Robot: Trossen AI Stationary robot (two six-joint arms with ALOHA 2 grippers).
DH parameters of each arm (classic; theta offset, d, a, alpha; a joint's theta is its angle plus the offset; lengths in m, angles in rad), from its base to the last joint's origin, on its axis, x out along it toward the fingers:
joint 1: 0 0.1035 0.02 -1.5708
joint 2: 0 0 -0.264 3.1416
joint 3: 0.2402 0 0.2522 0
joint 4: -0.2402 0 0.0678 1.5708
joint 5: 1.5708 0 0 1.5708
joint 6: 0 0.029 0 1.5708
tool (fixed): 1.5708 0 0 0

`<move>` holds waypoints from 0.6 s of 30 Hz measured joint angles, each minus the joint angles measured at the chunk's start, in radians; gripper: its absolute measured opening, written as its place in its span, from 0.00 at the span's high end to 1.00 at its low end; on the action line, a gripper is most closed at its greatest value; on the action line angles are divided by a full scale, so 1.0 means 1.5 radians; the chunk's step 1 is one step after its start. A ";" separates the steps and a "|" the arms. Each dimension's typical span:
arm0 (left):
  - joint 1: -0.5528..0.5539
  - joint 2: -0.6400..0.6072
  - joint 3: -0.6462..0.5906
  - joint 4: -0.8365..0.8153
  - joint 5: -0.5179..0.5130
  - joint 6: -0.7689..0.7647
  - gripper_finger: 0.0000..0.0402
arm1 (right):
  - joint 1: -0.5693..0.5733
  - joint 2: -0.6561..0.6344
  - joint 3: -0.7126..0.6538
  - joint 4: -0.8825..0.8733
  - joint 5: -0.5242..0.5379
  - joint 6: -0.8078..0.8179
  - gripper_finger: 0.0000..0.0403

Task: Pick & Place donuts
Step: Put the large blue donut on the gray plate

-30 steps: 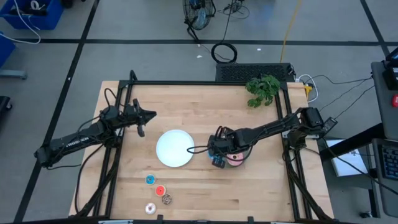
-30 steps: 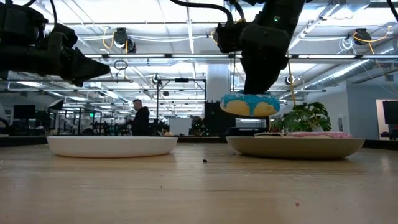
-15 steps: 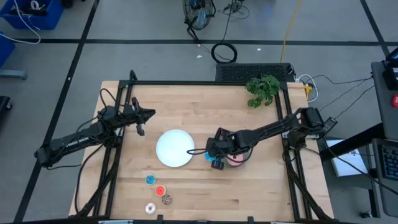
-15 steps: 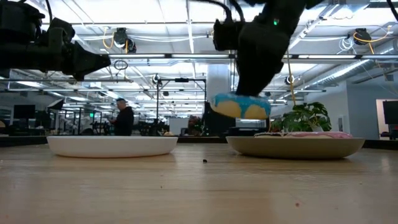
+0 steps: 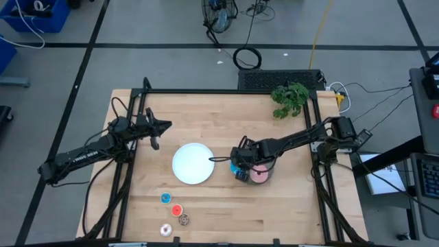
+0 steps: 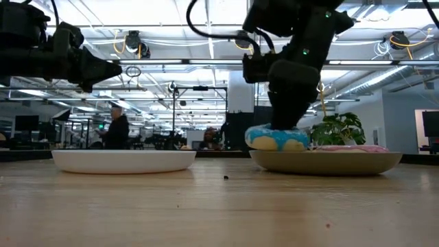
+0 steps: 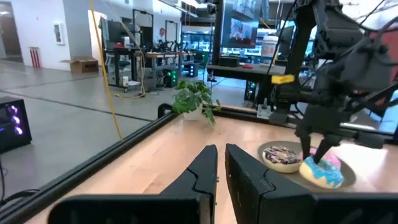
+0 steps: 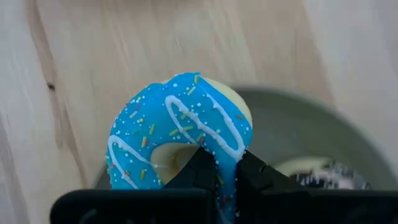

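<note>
My right gripper (image 5: pixel 239 169) is shut on the blue sprinkled donut (image 6: pixel 276 138), at the left rim of the grey plate (image 6: pixel 328 162). On that plate lie the pink donut (image 5: pixel 260 175) and the brown drizzled donut (image 7: pixel 281 154). Several tiny donuts, among them a blue (image 5: pixel 165 198), a red (image 5: pixel 177 210) and a white one (image 5: pixel 165 230), lie on the table near its front edge. My left gripper (image 5: pixel 156 139) hangs shut and level over the table's left part, touching nothing. My right gripper pinches the blue donut's ring (image 8: pixel 225 163) between its two fingers, one finger (image 8: pixel 198 167) at the hole and the other (image 8: pixel 256 175) outside the ring. The fingers slant down from the table's right side. The donut sits tilted, its underside (image 6: pixel 276 147) at the grey plate's left rim.
A round white plate (image 5: pixel 193 163) lies left of the grey plate, at the table's middle. A green plant (image 5: pixel 290 98) stands at the far right corner. A black frame (image 5: pixel 226 92) runs around the table's edges. People move in the room behind.
My right gripper has come down with the blue donut and moved slightly toward the grey plate. The donut hung clear above the plate's left rim a second ago and is now down at that rim.
</note>
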 joint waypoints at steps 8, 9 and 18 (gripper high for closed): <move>0.000 0.000 0.000 0.001 0.005 -0.001 0.91 | -0.020 0.000 -0.001 -0.014 -0.085 0.003 0.97; 0.000 0.000 0.000 0.001 0.005 -0.001 0.91 | -0.022 0.000 -0.001 -0.011 -0.085 0.004 0.97; 0.000 0.000 0.000 0.001 0.007 -0.004 0.91 | -0.026 0.000 -0.012 0.013 -0.084 0.005 0.97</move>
